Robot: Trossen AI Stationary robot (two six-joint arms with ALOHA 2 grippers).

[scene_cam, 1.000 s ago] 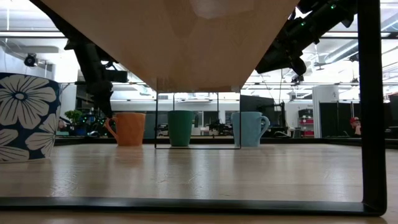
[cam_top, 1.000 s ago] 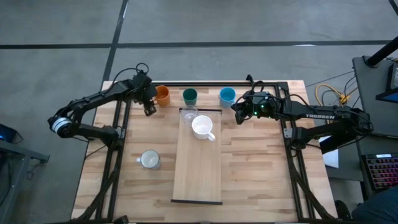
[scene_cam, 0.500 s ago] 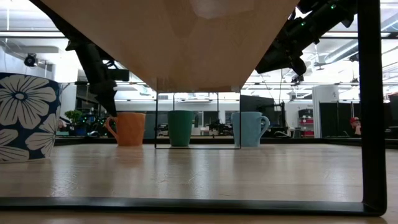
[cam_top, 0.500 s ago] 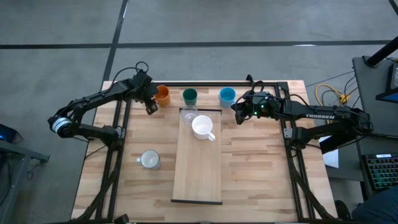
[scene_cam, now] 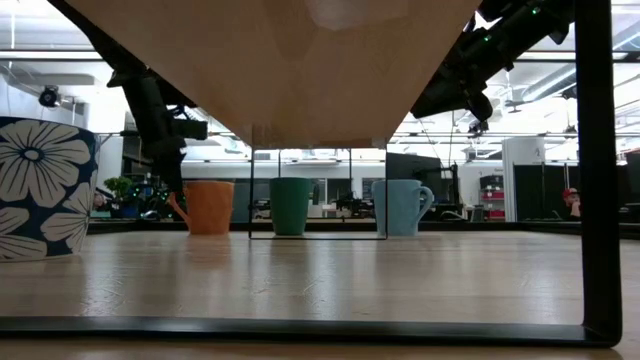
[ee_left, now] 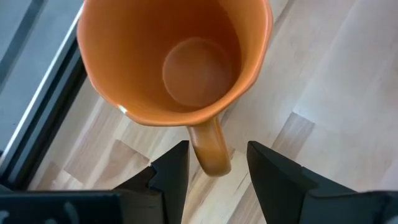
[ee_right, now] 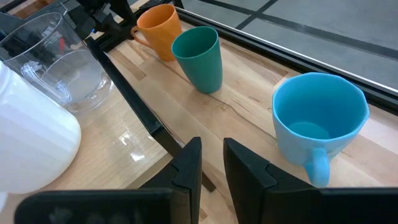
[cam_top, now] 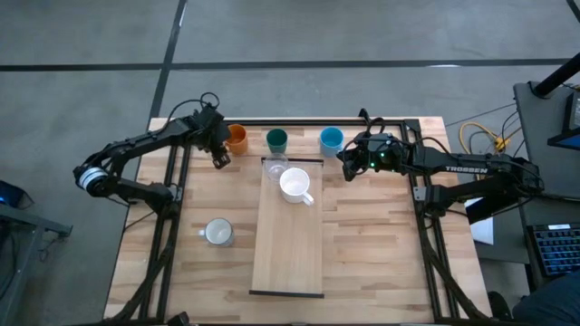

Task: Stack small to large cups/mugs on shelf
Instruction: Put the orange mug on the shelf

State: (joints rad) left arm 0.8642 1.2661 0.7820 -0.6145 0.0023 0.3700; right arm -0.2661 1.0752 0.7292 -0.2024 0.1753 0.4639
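Where the table lies nearest us, we see the flower-patterned mug (cam_top: 217, 233) left of the shelf (cam_top: 287, 254). Farther along, the white mug (cam_top: 295, 184) and clear glass (cam_top: 275, 167) stand on the shelf's far end. At the far edge stand the orange mug (ee_left: 177, 59), green cup (cam_top: 276, 139) and blue mug (cam_top: 331, 139). Our left gripper (ee_left: 217, 165) hangs open astride the orange mug's handle (ee_left: 210, 148); our right gripper (ee_right: 211, 162) waits beside the blue mug, fingers slightly apart, holding nothing.

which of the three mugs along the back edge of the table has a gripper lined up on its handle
The orange ceramic mug: the open left gripper straddles its handle. The dark green cup and light blue mug beside it have no gripper around them.
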